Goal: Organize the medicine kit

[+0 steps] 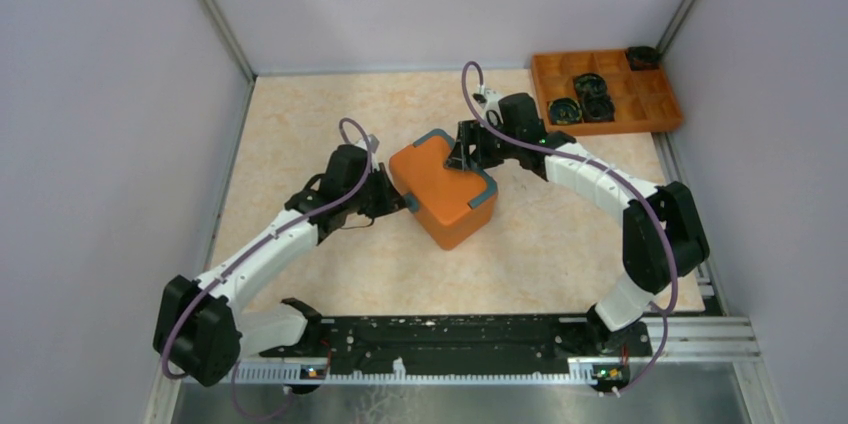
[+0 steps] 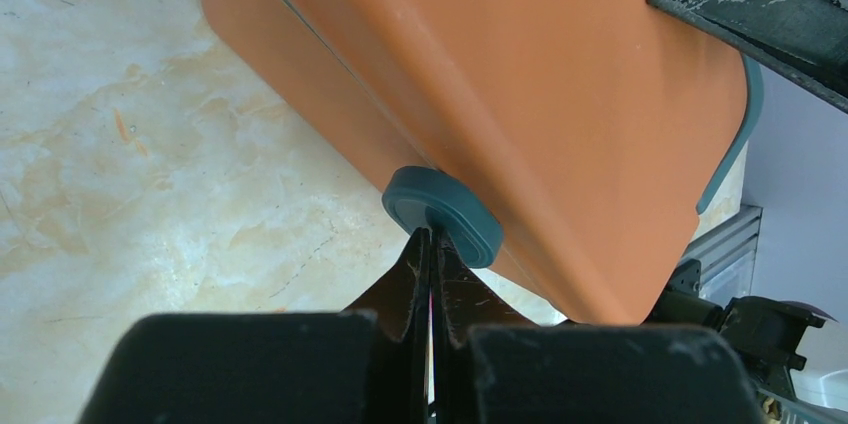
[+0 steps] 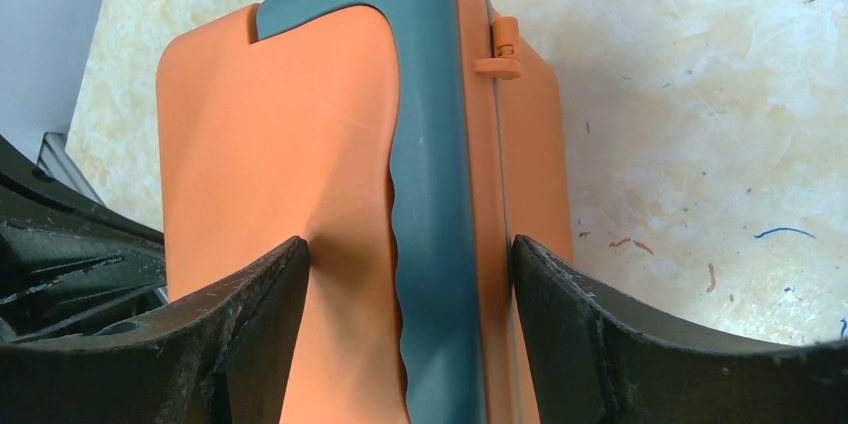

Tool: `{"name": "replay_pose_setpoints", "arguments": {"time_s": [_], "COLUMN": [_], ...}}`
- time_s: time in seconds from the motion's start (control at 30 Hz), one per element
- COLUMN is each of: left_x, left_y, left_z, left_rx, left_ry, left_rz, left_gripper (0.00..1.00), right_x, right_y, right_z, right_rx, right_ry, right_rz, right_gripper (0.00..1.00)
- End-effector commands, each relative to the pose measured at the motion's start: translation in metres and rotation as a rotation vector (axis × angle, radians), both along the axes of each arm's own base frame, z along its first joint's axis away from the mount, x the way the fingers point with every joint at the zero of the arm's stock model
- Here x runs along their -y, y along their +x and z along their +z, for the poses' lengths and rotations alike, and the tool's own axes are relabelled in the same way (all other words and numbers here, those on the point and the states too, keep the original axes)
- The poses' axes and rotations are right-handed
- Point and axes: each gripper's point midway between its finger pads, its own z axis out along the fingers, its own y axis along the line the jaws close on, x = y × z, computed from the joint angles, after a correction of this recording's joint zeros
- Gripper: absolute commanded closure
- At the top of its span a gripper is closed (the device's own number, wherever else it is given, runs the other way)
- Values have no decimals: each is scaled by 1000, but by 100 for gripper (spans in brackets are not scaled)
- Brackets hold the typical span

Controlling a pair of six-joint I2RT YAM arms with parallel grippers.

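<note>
Right hand (image 3: 408,246) astride medicine kit (image 3: 280,124), left hand (image 2: 432,239) against its side

Orange plastic box (image 1: 443,189) with rounded corners and teal-grey trim, lid shut, turned diagonally near the middle of the beige marbled tabletop (image 1: 300,124)

White link shells (image 1: 262,249), black joint housings (image 1: 655,234), looping purple cables (image 1: 465,79), scuffed black hand fingers (image 3: 620,344)

Bright, even, soft light from above, no hard glare. Top view sharp w/ faint shadow beside box (image 1: 445,194). Wrist views: left gripper (image 2: 432,239) & right gripper (image 3: 410,242) dark, slightly soft up close; surface (image 3: 700,94) crisp.
</note>
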Motion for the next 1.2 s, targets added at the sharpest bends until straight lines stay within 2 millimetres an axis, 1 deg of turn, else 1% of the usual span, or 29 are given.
{"name": "replay_pose_setpoints", "arguments": {"time_s": [0.0, 0.27, 0.43, 0.63, 0.73, 0.83, 0.93, 1.03, 1.07, 1.1, 1.17], "left_x": [10, 15, 15, 14, 9, -9, -37, -64, -72, -80, -92], "left_y": [8, 13, 14, 15, 16, 16, 16, 15, 15, 15, 14], "left_z": [2, 2, 3, 14, 20, 23, 34, 46, 52, 54, 63], "left_rx": [27, 31, 36, 60, 71, 79, 129, 205, 239, 260, 297], "left_ry": [-29, -41, -40, -51, -32, 35, 111, 172, 184, 203, 233], "left_rz": [-18, -26, -21, -14, 0, 66, 168, 253, 281, 306, 342], "left_gripper": [100, 100, 100, 100, 100, 99, 95, 88, 87, 84, 75], "right_x": [20, 19, 19, 19, 26, 37, 45, 56, 61, 69, 81], "right_y": [-29, -30, -30, -30, -23, -11, -2, 1, 1, 3, -2], "right_z": [-66, -66, -67, -66, -56, -26, 14, 55, 66, 76, 92], "right_rx": [-132, -133, -134, -128, -82, 18, 134, 244, 275, 307, 353], "right_ry": [-211, -212, -215, -218, -226, -207, -170, -115, -100, -88, -66], "right_rz": [0, 1, 2, 0, -58, -156, -219, -288, -322, -368, -420], "right_gripper": [30, 30, 30, 30, 31, 31, 31, 29, 28, 27, 25]}}
